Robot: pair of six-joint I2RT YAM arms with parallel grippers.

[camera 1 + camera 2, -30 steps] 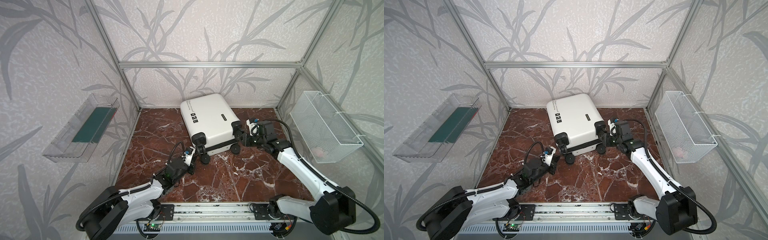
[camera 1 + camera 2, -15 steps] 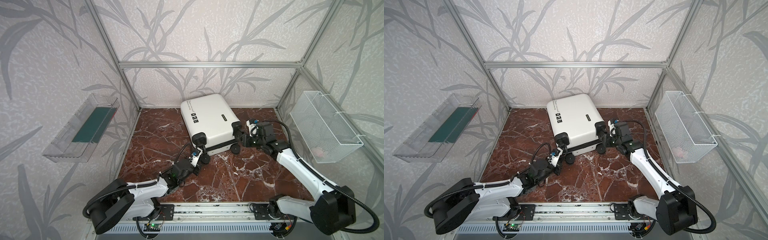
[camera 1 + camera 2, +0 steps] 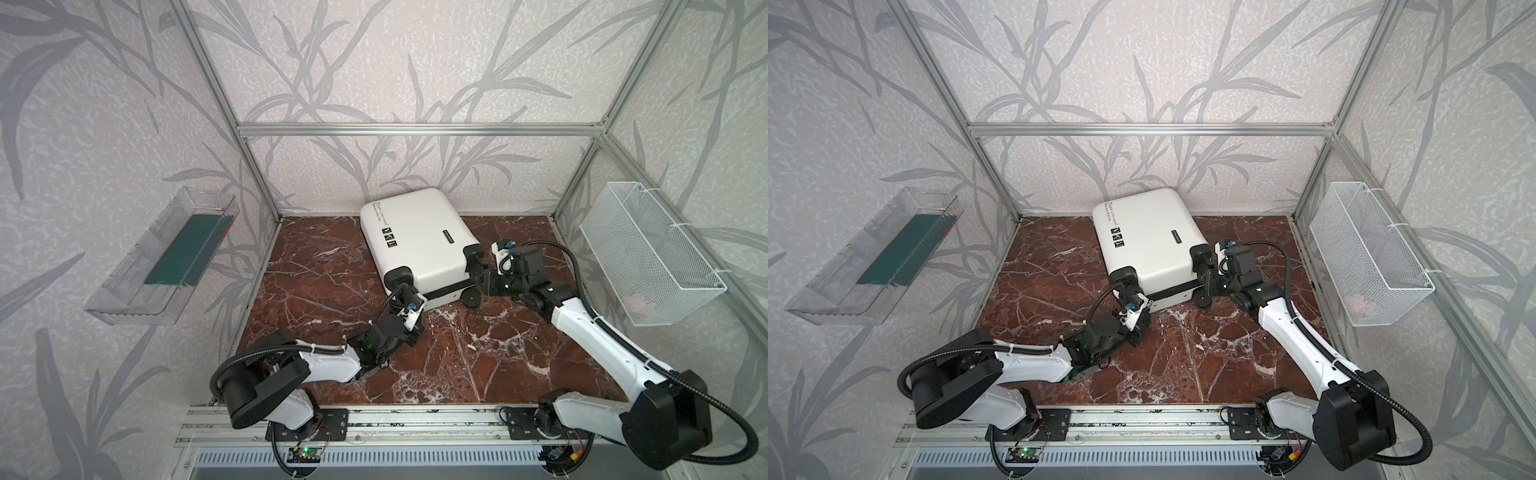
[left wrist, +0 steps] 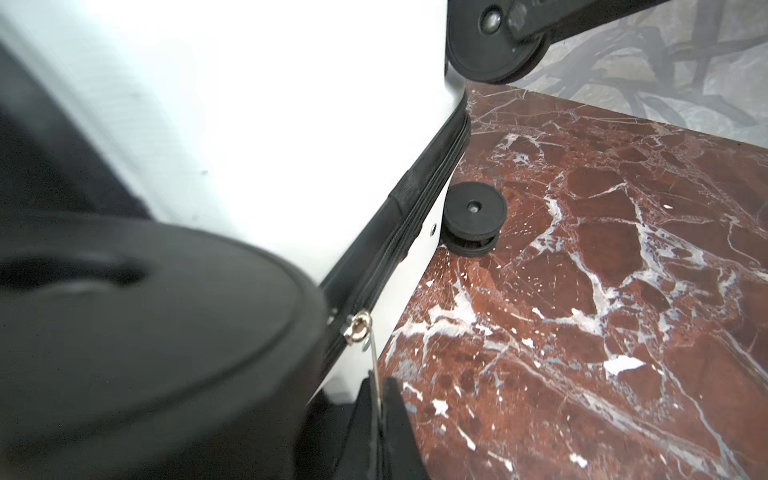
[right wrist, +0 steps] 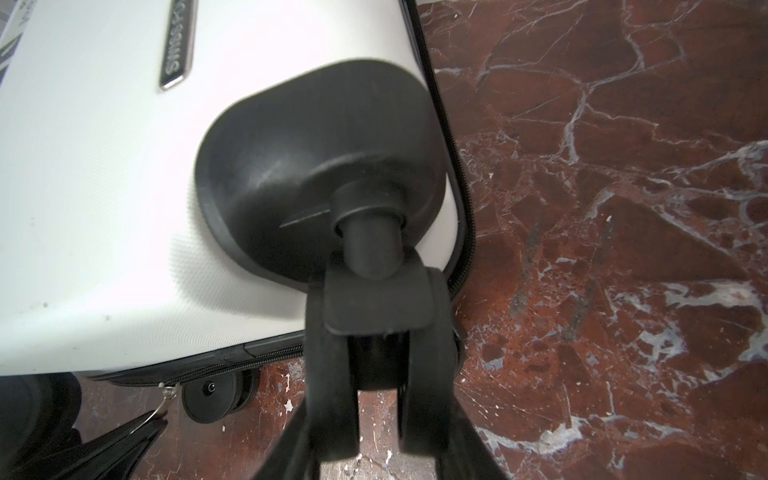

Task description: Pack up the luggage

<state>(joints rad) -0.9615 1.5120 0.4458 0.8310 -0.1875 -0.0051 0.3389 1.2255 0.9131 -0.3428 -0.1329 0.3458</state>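
The luggage, a white hard-shell case with black wheels, lies flat and closed at the back of the marble floor. My left gripper is at its near left corner, beside a black wheel housing. It is shut on the thin metal zipper pull, which hangs from the slider. My right gripper is at the near right corner, shut on the upper wheel. The lower wheel rests on the floor.
A clear plastic bin holding something green hangs on the left wall. A white wire basket with a pale pink item hangs on the right wall. Aluminium posts frame the cell, and a rail runs along the front.
My left gripper has moved right along the floor to the luggage's near left corner. The right arm and the luggage have stayed put.
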